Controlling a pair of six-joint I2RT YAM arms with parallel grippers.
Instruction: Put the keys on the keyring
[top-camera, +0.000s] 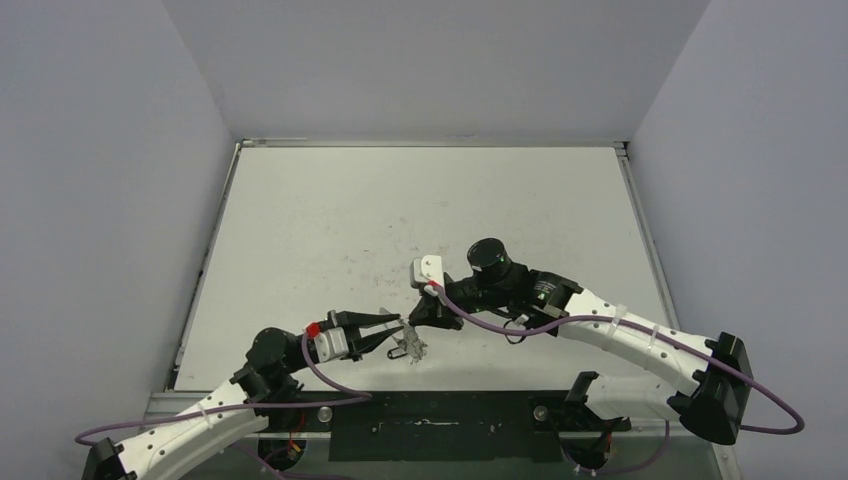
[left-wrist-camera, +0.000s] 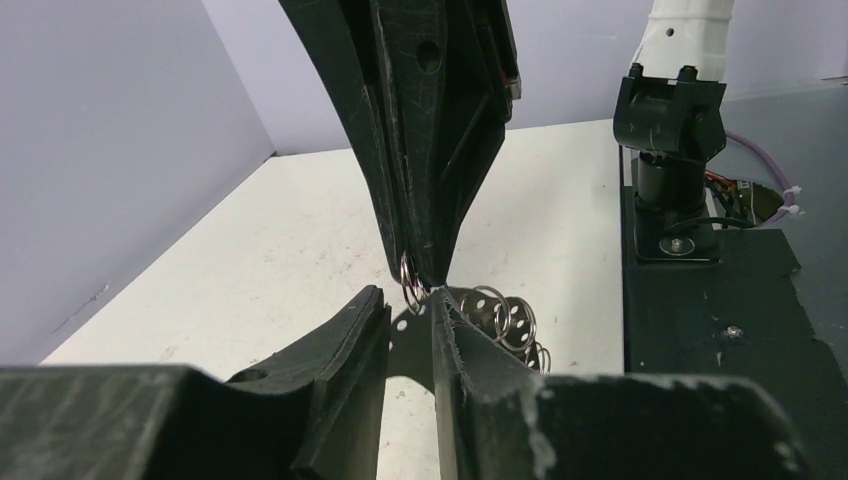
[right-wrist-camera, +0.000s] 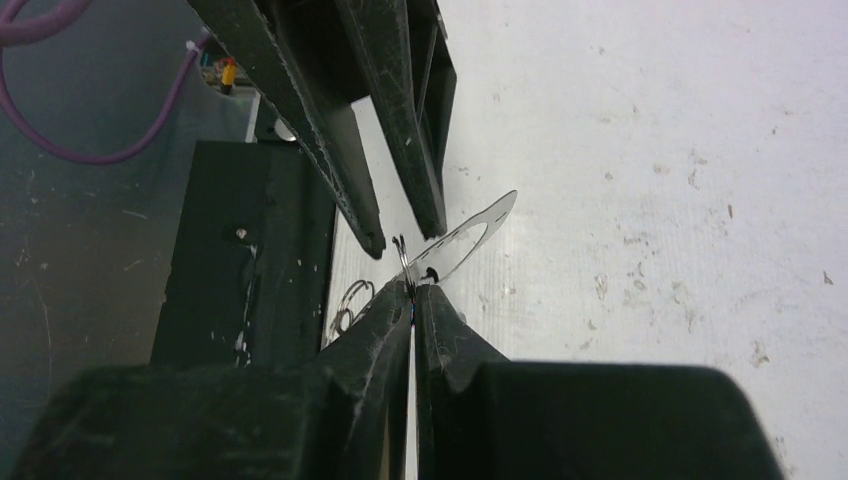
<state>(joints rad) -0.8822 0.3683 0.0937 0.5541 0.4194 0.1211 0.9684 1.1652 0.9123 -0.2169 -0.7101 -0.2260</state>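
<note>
Nearest to me, the black mounting plate (top-camera: 440, 428) with its screws runs along the table edge, behind and below both sets of fingers.

Just past it, the left gripper (left-wrist-camera: 408, 303) reaches in high above the table. Its two black fingers (left-wrist-camera: 340, 365) stand a narrow gap apart, and in my wrist view I see nothing clamped between them. Part of the flat, pale grey translucent keyring (right-wrist-camera: 498, 210) shows through that gap, close against the inner face of one finger. I cannot tell whether it actually touches.

The right gripper (right-wrist-camera: 413, 290) comes in from the opposite side, tip to tip with the left one. Its fingers are nearly together, pinching the keyring at its rim, right where a small bright wire loop (left-wrist-camera: 408, 280) sits. From those tips the keyring sticks out edge-on and tilted, lifted at an angle off the surface, passing just beside the left fingertips.

A cluster of further silver wire loops (left-wrist-camera: 508, 318) hangs from the rim on the mounting-plate side of the fingers, well above the table. I cannot pick out the keys among them.

Beyond both fingertips the scuffed white tabletop (top-camera: 400, 200) stretches away to the grey back wall (top-camera: 430, 70).
</note>
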